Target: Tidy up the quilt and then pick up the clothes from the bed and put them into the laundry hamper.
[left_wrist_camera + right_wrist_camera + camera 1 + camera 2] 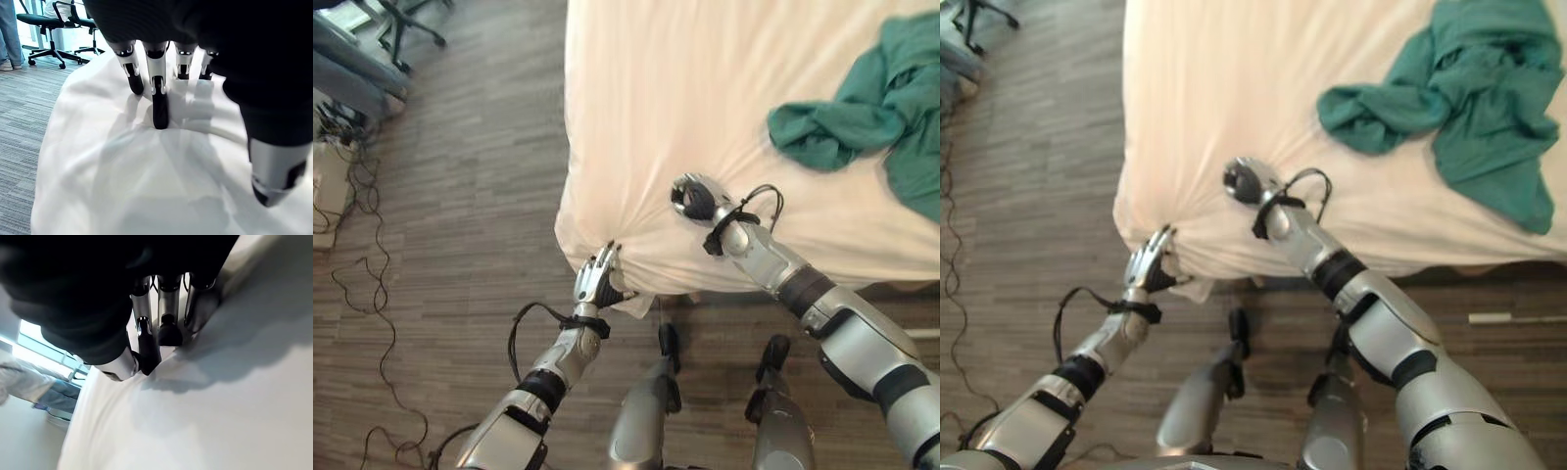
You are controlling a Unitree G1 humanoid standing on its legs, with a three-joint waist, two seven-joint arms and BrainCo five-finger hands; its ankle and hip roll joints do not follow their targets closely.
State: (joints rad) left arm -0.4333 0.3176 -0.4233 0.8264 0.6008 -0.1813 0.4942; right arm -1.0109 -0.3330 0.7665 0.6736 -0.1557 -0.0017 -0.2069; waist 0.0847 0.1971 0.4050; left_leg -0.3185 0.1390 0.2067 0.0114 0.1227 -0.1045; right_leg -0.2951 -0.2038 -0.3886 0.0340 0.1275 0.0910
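A cream quilt (pixel 705 108) covers the bed and fills the upper right of the left eye view. Its near corner hangs toward the wood floor (pixel 460 196) at lower centre. The left hand (pixel 595 279) sits at that corner, its fingers (pixel 160 105) open against the bunched cloth. The right hand (pixel 693 196) rests further in on the quilt, near the middle of the frame, fingers (pixel 168 328) bent and pinching a fold. A crumpled green garment (pixel 871 108) lies on the quilt at the upper right, well apart from both hands. Office chairs (pixel 54 24) stand on the floor beyond the bed.
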